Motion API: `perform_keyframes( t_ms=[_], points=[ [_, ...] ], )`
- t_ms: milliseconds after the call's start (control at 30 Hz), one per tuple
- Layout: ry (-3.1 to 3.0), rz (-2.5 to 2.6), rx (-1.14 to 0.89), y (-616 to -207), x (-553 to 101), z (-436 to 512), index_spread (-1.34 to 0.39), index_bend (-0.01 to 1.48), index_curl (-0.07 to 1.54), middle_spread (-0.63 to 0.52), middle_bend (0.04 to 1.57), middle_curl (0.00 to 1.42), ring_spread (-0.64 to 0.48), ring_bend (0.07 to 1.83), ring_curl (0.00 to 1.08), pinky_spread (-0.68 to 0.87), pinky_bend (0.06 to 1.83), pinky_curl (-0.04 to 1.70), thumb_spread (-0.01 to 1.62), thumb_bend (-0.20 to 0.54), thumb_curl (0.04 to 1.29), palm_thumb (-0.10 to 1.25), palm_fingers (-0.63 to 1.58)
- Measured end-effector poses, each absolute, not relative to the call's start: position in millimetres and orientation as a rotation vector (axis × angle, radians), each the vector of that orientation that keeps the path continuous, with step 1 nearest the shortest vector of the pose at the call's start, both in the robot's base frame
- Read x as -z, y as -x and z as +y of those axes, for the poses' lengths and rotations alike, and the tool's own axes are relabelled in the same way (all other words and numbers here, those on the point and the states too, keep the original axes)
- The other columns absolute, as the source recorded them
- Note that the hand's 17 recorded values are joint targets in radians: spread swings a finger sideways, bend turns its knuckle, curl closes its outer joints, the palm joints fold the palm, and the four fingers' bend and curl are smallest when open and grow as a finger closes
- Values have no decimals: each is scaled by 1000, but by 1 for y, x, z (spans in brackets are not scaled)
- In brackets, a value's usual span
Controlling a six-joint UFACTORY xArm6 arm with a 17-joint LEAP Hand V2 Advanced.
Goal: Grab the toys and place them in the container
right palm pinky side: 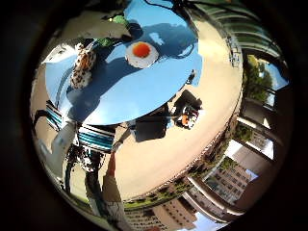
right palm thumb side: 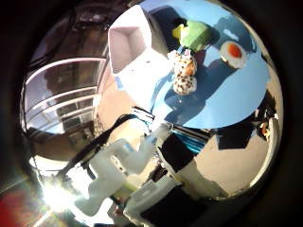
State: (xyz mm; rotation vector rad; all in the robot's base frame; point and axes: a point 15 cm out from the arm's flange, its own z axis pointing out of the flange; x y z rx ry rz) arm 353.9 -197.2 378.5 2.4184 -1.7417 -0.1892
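A round blue table carries the toys. A spotted plush toy lies near its middle, a green toy sits beyond it, and a fried egg toy lies to one side. A white box container stands at the table's edge beside the plush toy. The little finger side view shows the egg toy and the plush toy on the table. My right hand is well above the table, away from all the toys. Its white fingers look relaxed and hold nothing.
The table stands outdoors on sunlit tan paving. A dark object with an orange part sits on the ground by the table's edge. Buildings and a railing ring the yard.
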Motion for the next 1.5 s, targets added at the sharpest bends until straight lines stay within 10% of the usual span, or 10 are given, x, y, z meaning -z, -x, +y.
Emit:
perform_keyframes(
  t_ms=[533,1500],
  points=[
    [-2385,-1789,21,-474,-274,-312,-157,164,261,68,179,312,273,375,320,428,780,67,1227,-23,258,424,33],
    [-2349,-1669,246,-494,-128,-300,-65,153,239,-28,250,352,266,593,353,488,935,101,1184,-12,281,477,548]
  ],
)
